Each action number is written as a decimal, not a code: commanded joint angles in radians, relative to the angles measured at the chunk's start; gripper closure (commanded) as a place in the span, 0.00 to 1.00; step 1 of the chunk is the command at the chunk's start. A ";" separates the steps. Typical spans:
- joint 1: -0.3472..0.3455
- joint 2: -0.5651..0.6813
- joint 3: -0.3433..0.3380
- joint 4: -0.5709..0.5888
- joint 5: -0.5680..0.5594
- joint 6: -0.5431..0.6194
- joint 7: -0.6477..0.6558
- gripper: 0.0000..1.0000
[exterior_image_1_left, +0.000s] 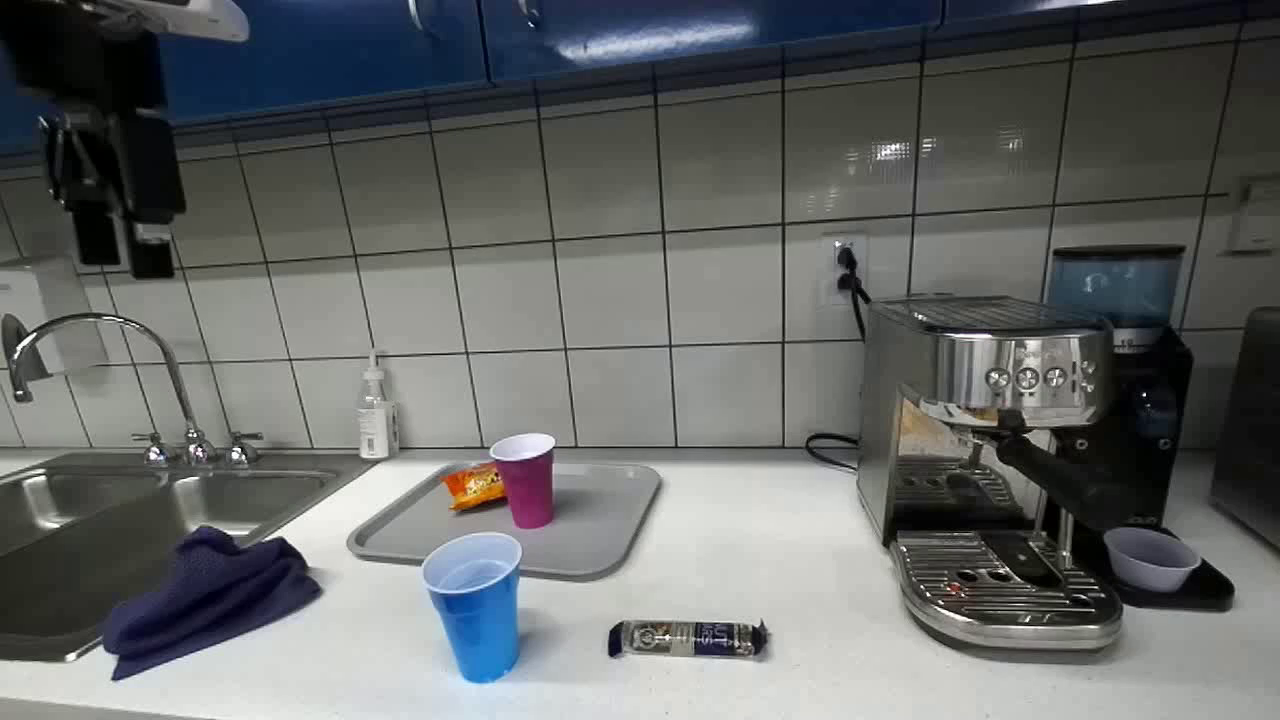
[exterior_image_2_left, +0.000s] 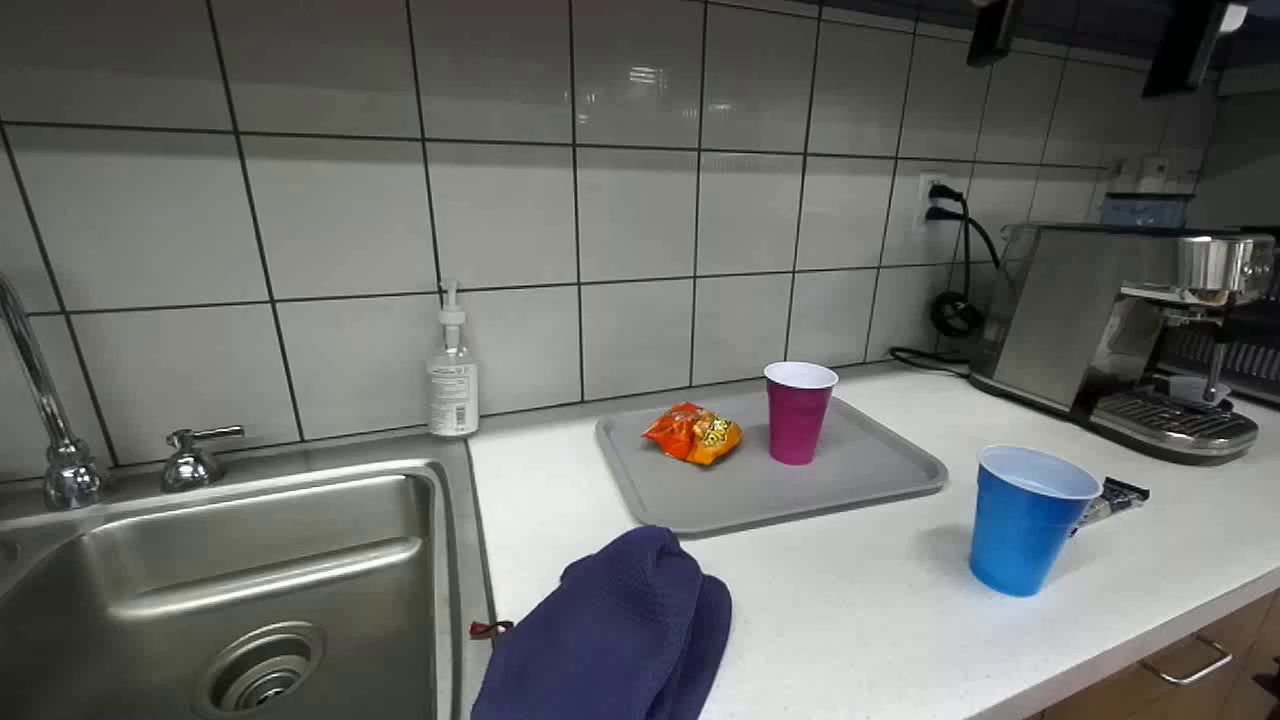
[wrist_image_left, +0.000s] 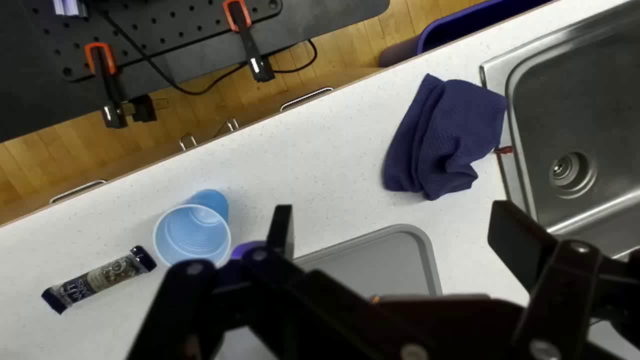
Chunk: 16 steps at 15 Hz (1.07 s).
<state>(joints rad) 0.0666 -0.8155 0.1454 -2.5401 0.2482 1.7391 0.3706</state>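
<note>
Magenta cup (exterior_image_1_left: 529, 488) — whole, exterior views only

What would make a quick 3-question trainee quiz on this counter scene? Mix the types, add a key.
1. True or false: the gripper is closed on the blue cup.
2. Multiple choice: which of these stands on the gray tray?
a) the pump bottle
b) the magenta cup
c) the wrapped bar
3. Short answer: what lies crumpled on the counter right at the edge of the sink?

Key
1. False; its jaws stand wide apart with nothing between them.
2. b
3. The purple cloth.
</note>
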 joint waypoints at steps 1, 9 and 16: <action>-0.016 0.001 0.011 0.003 0.008 -0.004 -0.009 0.00; -0.016 0.001 0.011 0.003 0.008 -0.004 -0.009 0.00; -0.019 0.013 0.022 -0.016 -0.007 0.024 -0.016 0.00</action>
<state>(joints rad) 0.0665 -0.8087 0.1459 -2.5411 0.2481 1.7407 0.3689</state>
